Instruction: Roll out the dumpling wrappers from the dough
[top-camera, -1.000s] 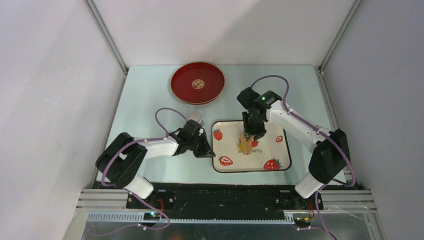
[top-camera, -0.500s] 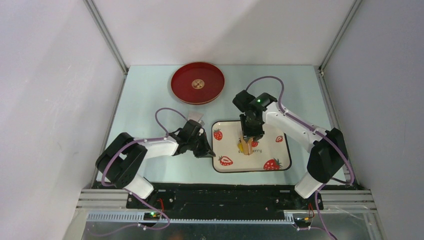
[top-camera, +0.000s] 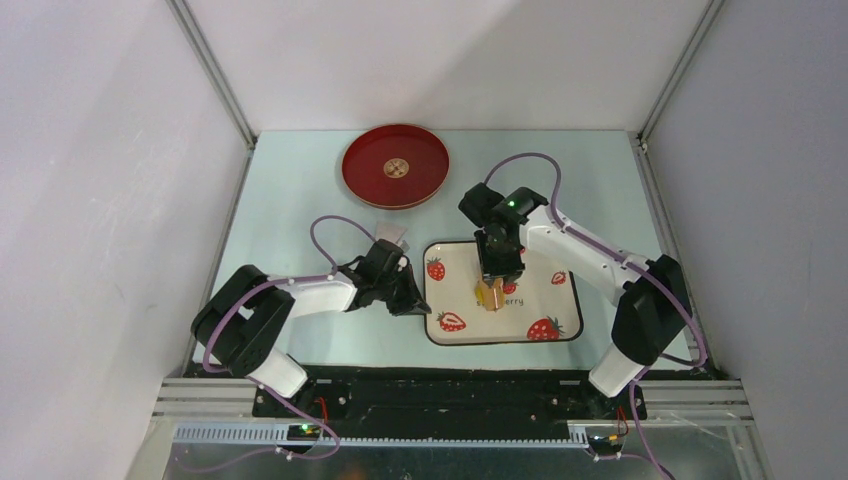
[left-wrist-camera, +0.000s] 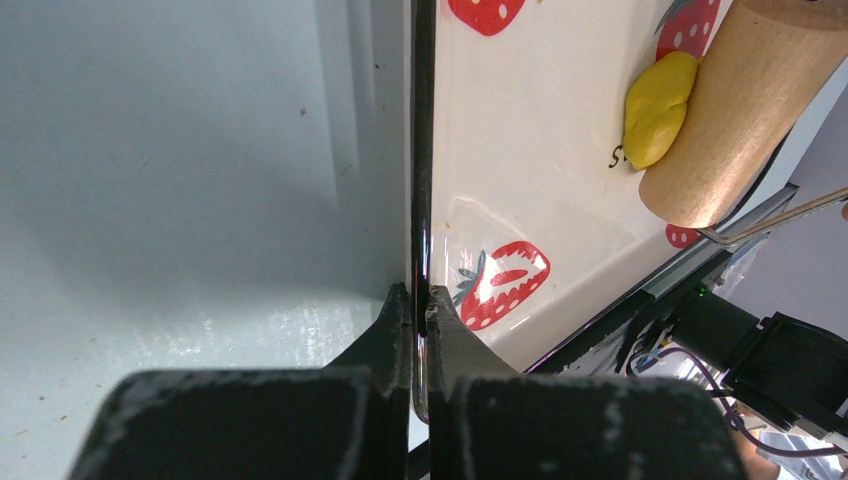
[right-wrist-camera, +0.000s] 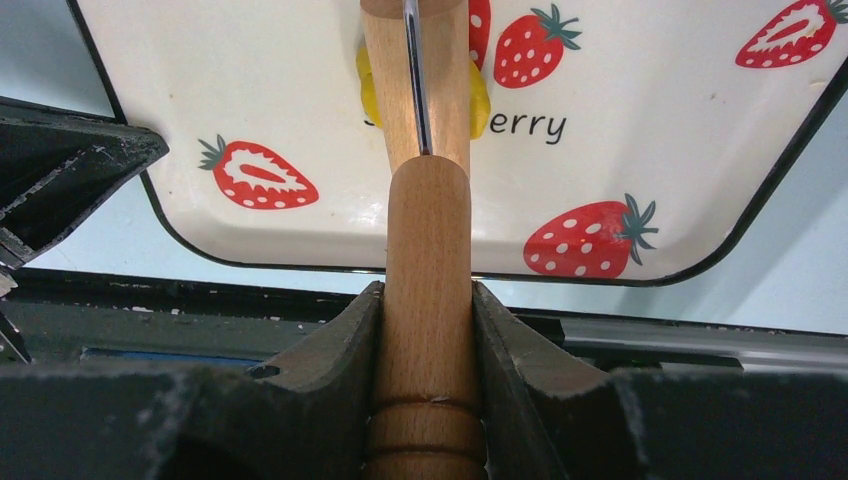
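Note:
The dough (top-camera: 481, 292) is a small yellow lump on the strawberry tray (top-camera: 545, 283), lying under the wooden roller (top-camera: 493, 295). My right gripper (top-camera: 498, 270) is shut on the roller's handle (right-wrist-camera: 427, 240). In the right wrist view yellow dough (right-wrist-camera: 479, 100) bulges out on both sides of the roller barrel. My left gripper (top-camera: 419, 304) is shut on the tray's left rim (left-wrist-camera: 421, 200). The left wrist view shows the dough (left-wrist-camera: 657, 108) pressed against the roller (left-wrist-camera: 745, 110). No round flat wrappers are in view.
A red round plate (top-camera: 420, 175) with a small gold object in its middle stands at the back left. A small pale scrap (top-camera: 390, 233) lies beside the left wrist. Enclosure walls stand on three sides; a black rail (top-camera: 450, 385) runs along the near edge.
My right gripper has barely moved, keeping the roller over the dough. The left gripper and the tray have not moved.

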